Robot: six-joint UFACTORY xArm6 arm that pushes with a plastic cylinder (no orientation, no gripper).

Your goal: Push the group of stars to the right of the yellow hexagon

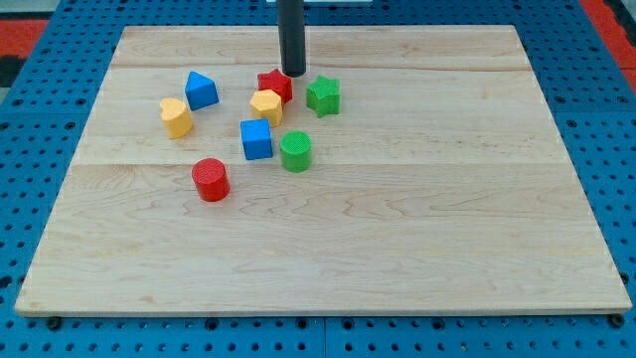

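Note:
My tip [293, 72] stands just above and right of the red star [275, 84], close to it or touching. The red star rests against the top of the yellow hexagon [266, 105]. The green star [323, 95] lies to the right of both, a short gap away, below and right of my tip.
A blue cube [256, 139] and a green cylinder [295, 151] lie below the hexagon. A red cylinder [211, 180] lies lower left. A blue block [201, 89] and a yellow block [176, 117] lie at the left. All sit on the wooden board [397, 229].

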